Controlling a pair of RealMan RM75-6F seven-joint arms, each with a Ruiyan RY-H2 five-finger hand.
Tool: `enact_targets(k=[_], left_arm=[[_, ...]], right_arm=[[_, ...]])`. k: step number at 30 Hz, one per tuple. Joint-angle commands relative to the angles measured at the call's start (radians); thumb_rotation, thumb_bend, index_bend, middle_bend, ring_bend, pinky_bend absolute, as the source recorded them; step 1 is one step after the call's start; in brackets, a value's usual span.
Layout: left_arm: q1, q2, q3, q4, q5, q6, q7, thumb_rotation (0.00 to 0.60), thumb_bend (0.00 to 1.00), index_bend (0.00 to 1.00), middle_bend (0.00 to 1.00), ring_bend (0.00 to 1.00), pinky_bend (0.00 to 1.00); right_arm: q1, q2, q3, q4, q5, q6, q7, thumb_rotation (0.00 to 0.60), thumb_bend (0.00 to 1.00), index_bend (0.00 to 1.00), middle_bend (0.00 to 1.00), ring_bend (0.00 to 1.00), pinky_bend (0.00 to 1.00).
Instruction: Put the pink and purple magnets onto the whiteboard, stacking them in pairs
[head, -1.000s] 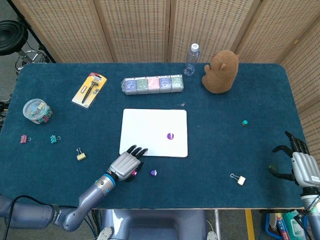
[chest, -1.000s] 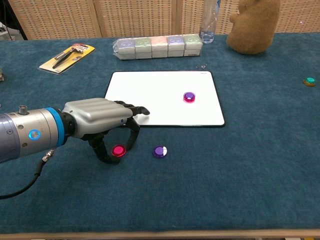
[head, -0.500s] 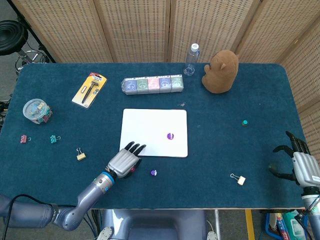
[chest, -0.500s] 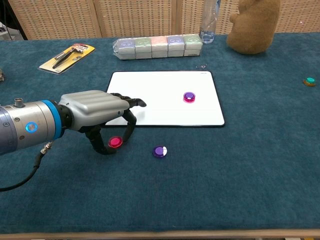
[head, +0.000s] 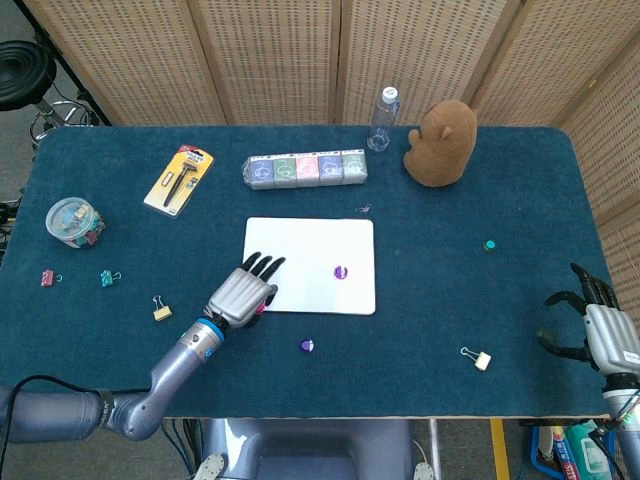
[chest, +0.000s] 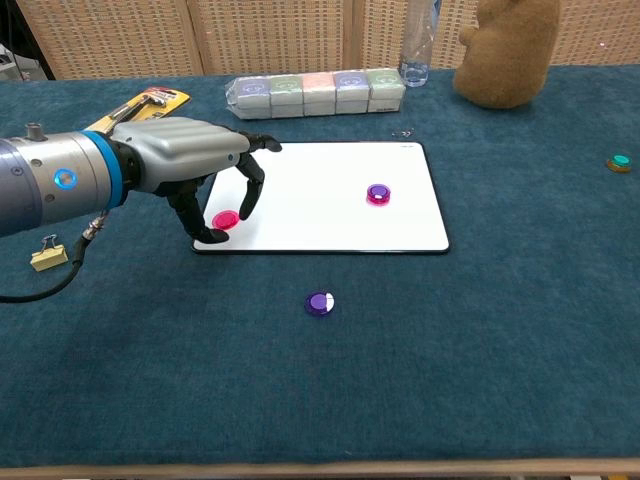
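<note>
My left hand (chest: 190, 155) hangs over the near-left corner of the whiteboard (chest: 330, 215) and pinches a pink magnet (chest: 224, 219) between thumb and a finger. In the head view the left hand (head: 240, 295) covers that corner of the whiteboard (head: 320, 245) and hides most of the magnet. A purple magnet stacked on a pink one (chest: 378, 193) sits on the board's right half, also seen as the stacked pair (head: 341, 271). A loose purple magnet (chest: 319, 303) lies on the cloth in front of the board. My right hand (head: 600, 325) hovers at the table's right edge, fingers apart and empty.
Behind the board stand a row of small boxes (chest: 310, 93), a water bottle (head: 381, 118) and a brown plush toy (head: 442, 143). A packaged tool (head: 180, 178) and a jar of clips (head: 73, 220) lie at the left. Binder clips (head: 477, 357) and a green magnet (head: 489, 245) dot the cloth.
My left hand lifted the pink magnet off the cloth and carried it away from me, onto the whiteboard's near-left corner. The right hand has not moved.
</note>
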Motion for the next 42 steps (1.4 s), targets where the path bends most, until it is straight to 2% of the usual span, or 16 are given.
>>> enact_targets(k=[1, 7, 8, 11, 20, 29, 32, 35, 38, 42], left_arm=[[-0.045, -0.005, -0.044, 0.06, -0.051, -0.043, -0.005, 0.6, 0.42, 0.61, 0.0, 0.0, 0.0], [-0.102, -0.045, -0.094, 0.161, -0.098, -0.068, -0.01, 0.6, 0.42, 0.61, 0.0, 0.0, 0.0], [-0.133, -0.073, -0.111, 0.224, -0.126, -0.098, -0.006, 0.6, 0.42, 0.62, 0.0, 0.0, 0.0], [-0.175, -0.114, -0.123, 0.297, -0.17, -0.122, 0.009, 0.6, 0.42, 0.61, 0.0, 0.0, 0.0], [-0.25, -0.188, -0.131, 0.415, -0.246, -0.187, 0.013, 0.6, 0.42, 0.61, 0.0, 0.0, 0.0], [-0.278, -0.236, -0.111, 0.473, -0.268, -0.17, 0.023, 0.6, 0.42, 0.59, 0.0, 0.0, 0.0], [-0.279, -0.232, -0.106, 0.465, -0.281, -0.173, 0.023, 0.6, 0.41, 0.52, 0.0, 0.0, 0.0], [-0.279, -0.222, -0.092, 0.45, -0.29, -0.163, 0.037, 0.6, 0.41, 0.38, 0.0, 0.0, 0.0], [-0.281, -0.206, -0.086, 0.425, -0.307, -0.167, 0.042, 0.6, 0.4, 0.29, 0.0, 0.0, 0.0], [-0.268, -0.179, -0.09, 0.378, -0.279, -0.152, 0.014, 0.6, 0.4, 0.27, 0.0, 0.0, 0.0]], right_arm=[[0.0, -0.001, 0.001, 0.0, 0.001, -0.002, 0.0, 0.6, 0.18, 0.39, 0.0, 0.0, 0.0], [0.002, -0.003, 0.006, 0.01, 0.013, -0.015, 0.005, 0.6, 0.18, 0.39, 0.0, 0.0, 0.0], [0.005, -0.007, 0.007, 0.02, 0.022, -0.029, 0.009, 0.6, 0.18, 0.39, 0.0, 0.0, 0.0], [0.009, -0.011, 0.012, 0.033, 0.03, -0.041, 0.017, 0.6, 0.18, 0.39, 0.0, 0.0, 0.0], [0.017, -0.014, 0.022, 0.049, 0.046, -0.066, 0.038, 0.6, 0.18, 0.4, 0.0, 0.0, 0.0], [0.016, -0.01, 0.026, 0.057, 0.048, -0.075, 0.054, 0.6, 0.18, 0.4, 0.0, 0.0, 0.0], [0.014, -0.008, 0.027, 0.056, 0.047, -0.072, 0.057, 0.6, 0.18, 0.4, 0.0, 0.0, 0.0], [0.013, -0.007, 0.028, 0.054, 0.044, -0.07, 0.059, 0.6, 0.18, 0.4, 0.0, 0.0, 0.0], [0.012, -0.005, 0.027, 0.051, 0.041, -0.071, 0.064, 0.6, 0.18, 0.4, 0.0, 0.0, 0.0], [0.011, -0.001, 0.025, 0.049, 0.035, -0.072, 0.066, 0.6, 0.18, 0.4, 0.0, 0.0, 0.0]])
